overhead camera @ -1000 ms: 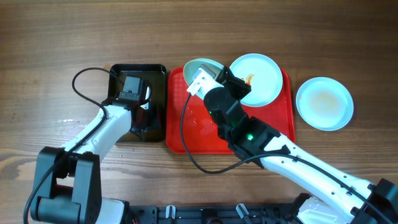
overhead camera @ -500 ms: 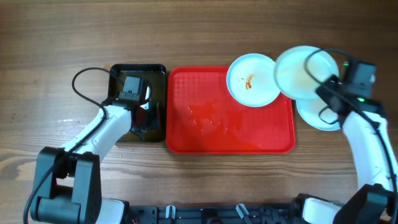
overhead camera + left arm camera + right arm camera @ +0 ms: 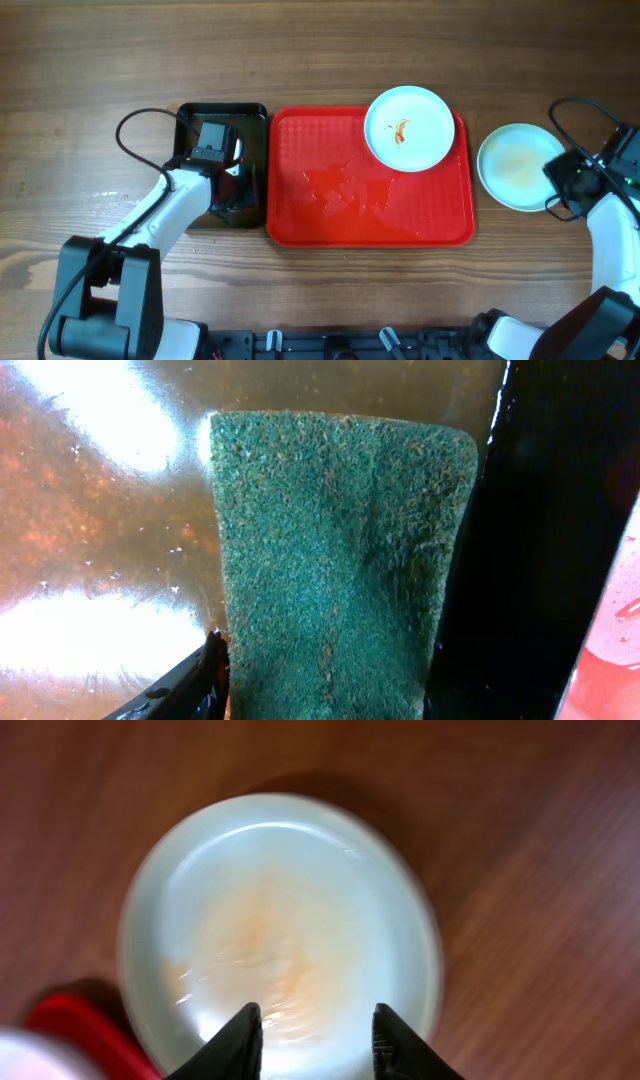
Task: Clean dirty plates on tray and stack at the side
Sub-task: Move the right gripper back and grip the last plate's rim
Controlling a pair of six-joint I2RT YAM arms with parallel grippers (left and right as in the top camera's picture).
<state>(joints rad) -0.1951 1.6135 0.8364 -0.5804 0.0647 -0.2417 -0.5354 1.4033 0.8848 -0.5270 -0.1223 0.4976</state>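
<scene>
One plate (image 3: 405,128) with an orange-red smear lies in the far right corner of the red tray (image 3: 340,215). Another plate (image 3: 515,165) with a yellowish smudge lies on the table right of the tray. It fills the right wrist view (image 3: 280,930). My right gripper (image 3: 558,180) is open and empty at that plate's right edge, its fingers (image 3: 245,1040) over the near rim. My left gripper (image 3: 213,152) is in the black tray (image 3: 190,115), part open around the green sponge (image 3: 335,560).
The black tray holds brownish water (image 3: 90,510). The red tray's middle is wet (image 3: 340,190). Its rim shows in the left wrist view (image 3: 612,660) and the right wrist view (image 3: 70,1025). A black cable (image 3: 135,130) loops left of the black tray.
My right arm carried a plate from the red tray to the right, set it on the plate at the side, let go and drew back. The left arm has not moved.
</scene>
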